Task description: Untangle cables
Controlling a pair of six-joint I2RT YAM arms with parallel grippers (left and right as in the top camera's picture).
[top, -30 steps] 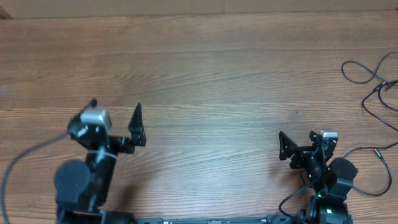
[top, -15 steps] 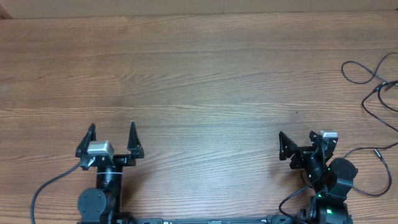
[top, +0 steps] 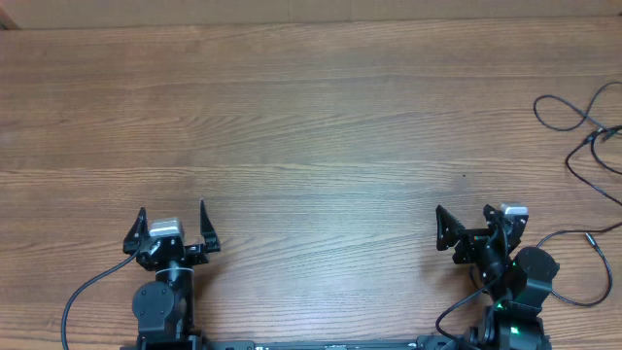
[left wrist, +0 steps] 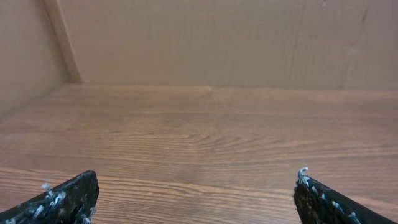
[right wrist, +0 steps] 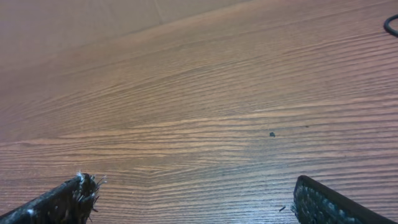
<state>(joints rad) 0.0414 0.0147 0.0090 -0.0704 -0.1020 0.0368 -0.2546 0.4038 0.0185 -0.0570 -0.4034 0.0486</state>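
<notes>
Since a second ago the left arm has turned from a slanted pose to face straight toward the far side and drawn back a little toward the near edge, while the right arm and the cables lie as they did. From overhead, the left fingers [top: 204, 222] stand wide apart with nothing between them, low at the near left of the wooden tabletop [top: 311, 117]. The right fingers [top: 442, 228] at the near right are likewise spread wide and hold nothing. The cables [top: 593, 136], thin and black, loop loosely at the far right edge of the tabletop, with one more strand trailing nearer, right of the right arm; that strand runs right up to the right arm. In the left wrist view, both finger tips show at the bottom corners, spread wide over bare wood, with a plain wall beyond. In the right wrist view, the tips sit at the bottom corners too, and a small black arc of cable [right wrist: 387, 26] shows at the far right edge.
</notes>
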